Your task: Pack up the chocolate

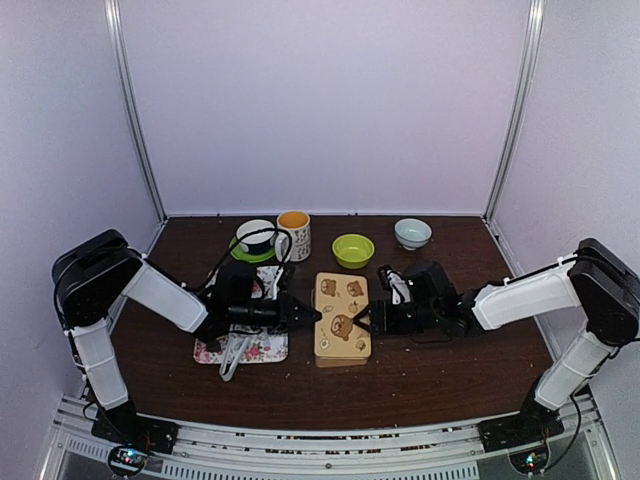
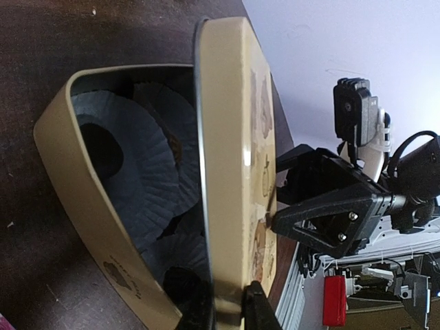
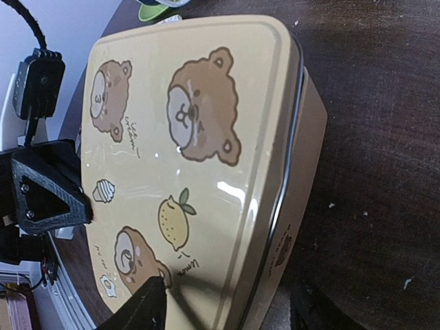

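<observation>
A tan tin lid (image 1: 342, 318) with brown bear prints lies over its tin between my grippers. My left gripper (image 1: 308, 315) is shut on the lid's left rim (image 2: 223, 137). In the left wrist view the lid is raised off the tin body (image 2: 75, 192), and dark pleated paper cups (image 2: 137, 158) show inside. I cannot make out any chocolate; it is hidden. My right gripper (image 1: 362, 318) is open at the tin's right side (image 3: 230, 302). One finger (image 3: 141, 309) rests on the lid top (image 3: 206, 103) and the other is low beside the tin wall (image 3: 292, 227).
A floral mat (image 1: 262, 347) with silver tongs (image 1: 233, 358) lies left of the tin. Behind stand a white cup (image 1: 257, 238) on a green saucer, an orange-lined mug (image 1: 294, 235), a green bowl (image 1: 353, 250) and a pale bowl (image 1: 412, 233).
</observation>
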Tool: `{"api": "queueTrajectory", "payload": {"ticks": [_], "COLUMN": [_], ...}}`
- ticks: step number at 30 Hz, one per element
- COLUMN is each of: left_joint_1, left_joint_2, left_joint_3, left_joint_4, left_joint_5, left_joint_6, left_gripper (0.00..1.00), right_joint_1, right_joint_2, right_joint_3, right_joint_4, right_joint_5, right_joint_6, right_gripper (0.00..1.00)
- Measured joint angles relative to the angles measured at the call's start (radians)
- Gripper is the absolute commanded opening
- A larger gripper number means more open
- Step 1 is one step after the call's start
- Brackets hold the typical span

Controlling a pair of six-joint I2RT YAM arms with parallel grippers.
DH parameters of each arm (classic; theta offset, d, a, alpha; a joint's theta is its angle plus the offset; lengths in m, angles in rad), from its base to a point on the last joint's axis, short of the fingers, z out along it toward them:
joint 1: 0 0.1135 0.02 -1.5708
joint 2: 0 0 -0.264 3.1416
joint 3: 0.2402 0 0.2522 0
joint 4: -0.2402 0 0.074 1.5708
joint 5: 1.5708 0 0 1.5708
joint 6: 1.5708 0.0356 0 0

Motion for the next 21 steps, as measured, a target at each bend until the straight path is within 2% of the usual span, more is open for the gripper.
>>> {"api": "queueTrajectory", "payload": {"ticks": [8,15,21], "left_joint_1": [0.000,-0.001,-0.001], "left_joint_2": [-0.001,-0.020,-0.056], "left_joint_3": [0.000,0.018,0.063], "left_joint_4": [-0.012,-0.113,-0.298], "left_joint_5": [-0.028,-0.064,-0.138], "left_joint_6": [0.000,0.021,0.095], "left_gripper": [0.05,0.24,0.37], "right_joint_1": [0.000,-0.004,-0.016], "right_joint_2": [0.017,0.068,0.095], "right_joint_3": [0.054,0.111,0.148], "right_joint_4": [-0.074,-0.115,-0.146], "right_joint_5": [0.018,0.020,0.020], "right_joint_6": [-0.032,-0.062,-0.084], "right_gripper": [0.63,0.61,0.61]}}
